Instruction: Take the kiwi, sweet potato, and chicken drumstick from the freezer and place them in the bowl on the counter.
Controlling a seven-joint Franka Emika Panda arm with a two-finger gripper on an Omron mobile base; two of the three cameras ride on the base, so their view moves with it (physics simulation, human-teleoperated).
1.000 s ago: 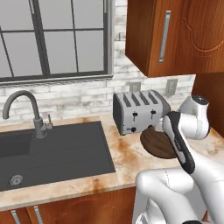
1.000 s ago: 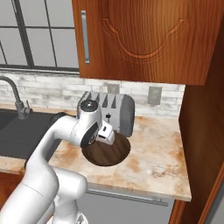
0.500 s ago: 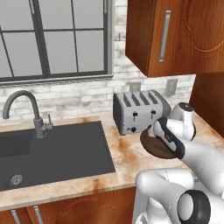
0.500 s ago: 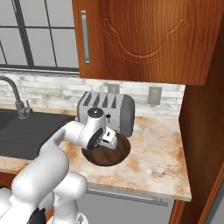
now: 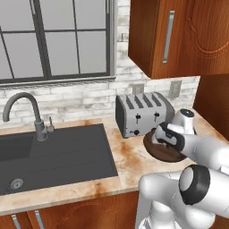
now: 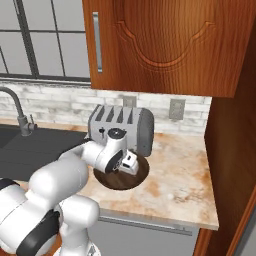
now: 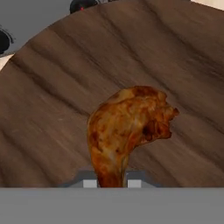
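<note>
1. The browned, glossy chicken drumstick [image 7: 129,127] hangs over the round dark-brown wooden bowl [image 7: 52,100], thick end away from the hand, thin bone end down between the finger tips.
2. The two-finger gripper [image 7: 112,183] has its fingers drawn narrow and clamped on that bone end.
3. In the hand view the bowl's grained inside lies behind the drumstick; whether the meat touches the wood cannot be told.
4. The bowl [image 5: 157,151] [image 6: 120,181] sits on the beige marbled counter with rusty blotches [image 5: 127,163] [image 6: 180,170], just in front of the grey four-slot toaster [image 5: 142,112] [image 6: 122,125].
5. The white arm's hand [image 6: 120,159] leans over the bowl.
6. The dark grey sink [image 5: 53,156] with its curved tap [image 5: 24,112] lies to the left of the toaster.
7. Brown wooden wall cabinets [image 6: 165,45] hang above.
</note>
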